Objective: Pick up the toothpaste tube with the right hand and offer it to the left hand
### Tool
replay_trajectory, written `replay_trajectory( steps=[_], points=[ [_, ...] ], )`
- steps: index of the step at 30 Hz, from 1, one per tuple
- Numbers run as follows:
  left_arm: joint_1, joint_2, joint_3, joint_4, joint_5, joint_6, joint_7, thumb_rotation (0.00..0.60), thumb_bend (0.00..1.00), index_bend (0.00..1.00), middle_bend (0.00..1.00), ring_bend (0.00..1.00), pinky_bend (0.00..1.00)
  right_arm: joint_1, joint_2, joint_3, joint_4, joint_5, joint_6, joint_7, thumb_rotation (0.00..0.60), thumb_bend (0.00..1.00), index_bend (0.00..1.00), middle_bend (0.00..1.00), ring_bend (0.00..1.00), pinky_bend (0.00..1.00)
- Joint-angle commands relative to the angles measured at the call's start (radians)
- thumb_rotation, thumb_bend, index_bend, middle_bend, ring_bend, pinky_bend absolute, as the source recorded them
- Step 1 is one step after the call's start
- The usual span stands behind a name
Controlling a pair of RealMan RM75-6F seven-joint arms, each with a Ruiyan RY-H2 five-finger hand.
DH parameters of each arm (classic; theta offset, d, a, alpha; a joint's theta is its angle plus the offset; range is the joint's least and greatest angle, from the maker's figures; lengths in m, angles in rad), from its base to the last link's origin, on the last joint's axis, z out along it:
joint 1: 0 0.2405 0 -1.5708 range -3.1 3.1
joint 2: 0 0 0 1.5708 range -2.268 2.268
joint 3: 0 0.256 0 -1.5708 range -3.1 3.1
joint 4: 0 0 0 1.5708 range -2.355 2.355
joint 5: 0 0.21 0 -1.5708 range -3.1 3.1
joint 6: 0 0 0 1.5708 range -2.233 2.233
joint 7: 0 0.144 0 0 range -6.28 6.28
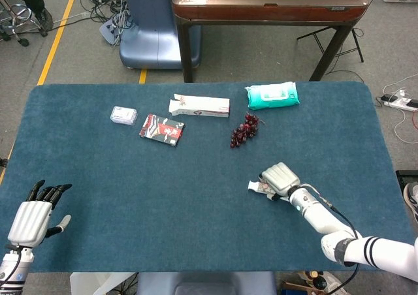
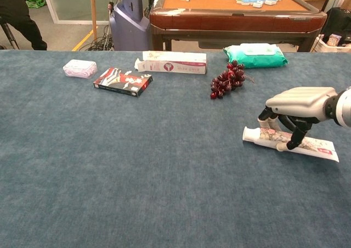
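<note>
The toothpaste tube [image 2: 317, 147] lies on the blue table cloth at the right, cap pointing left. In the head view only its cap end [image 1: 253, 186] shows from under the hand. My right hand [image 2: 299, 101] [image 1: 279, 177] arches over the tube's cap half, with fingers behind it and thumb against its front, gripping it while it rests on the cloth. My left hand [image 1: 32, 218] hovers at the near left edge, open with its fingers spread and holding nothing. The chest view does not show it.
At the back of the table lie a bunch of dark grapes [image 2: 227, 79], a green wipes pack [image 2: 255, 55], a long white box [image 2: 174, 62], a red-black packet [image 2: 123, 81] and a small clear case [image 2: 79, 68]. A wooden table [image 1: 268, 8] stands beyond.
</note>
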Motion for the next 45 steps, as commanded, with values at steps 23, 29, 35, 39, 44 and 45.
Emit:
replay_trajectory(
  steps=[23,29,35,39,44,45],
  points=[
    [-0.345,0.054,-0.026,0.013,0.152,-0.354,-0.127,0.6,0.25,0.19,0.42,0.36,0.11,0.304,0.223,0.074,-0.189,-0.089,-0.357,0.195,0.6,1.0,0.79,0.74,0.71,0.65],
    [-0.433,0.03,-0.017,0.03,0.186,-0.437,-0.152,0.6,0.25,0.18,0.47,0.4,0.15,0.381,0.196,0.043,-0.187,-0.1,-0.344,0.147,0.6,1.0,0.79,0.75,0.72,0.65],
    [-0.511,0.009,-0.005,0.014,0.213,-0.511,-0.134,0.6,0.25,0.15,0.5,0.43,0.15,0.429,0.157,0.028,-0.169,-0.092,-0.307,0.12,0.6,1.0,0.79,0.75,0.72,0.65],
    [-0.55,-0.001,-0.005,-0.016,0.203,-0.556,-0.107,0.6,0.25,0.13,0.51,0.43,0.16,0.455,0.131,0.022,-0.145,-0.077,-0.288,0.114,0.6,1.0,0.79,0.75,0.73,0.65],
    [-0.59,-0.016,-0.01,-0.049,0.17,-0.609,-0.067,0.6,0.25,0.13,0.53,0.45,0.18,0.482,0.102,0.012,-0.128,-0.064,-0.273,0.109,0.6,1.0,0.8,0.75,0.73,0.65],
    [-0.598,-0.018,-0.012,-0.053,0.162,-0.621,-0.059,0.6,0.25,0.13,0.54,0.45,0.18,0.487,0.096,0.01,-0.124,-0.061,-0.27,0.106,0.6,1.0,0.8,0.75,0.73,0.65]
  ],
)
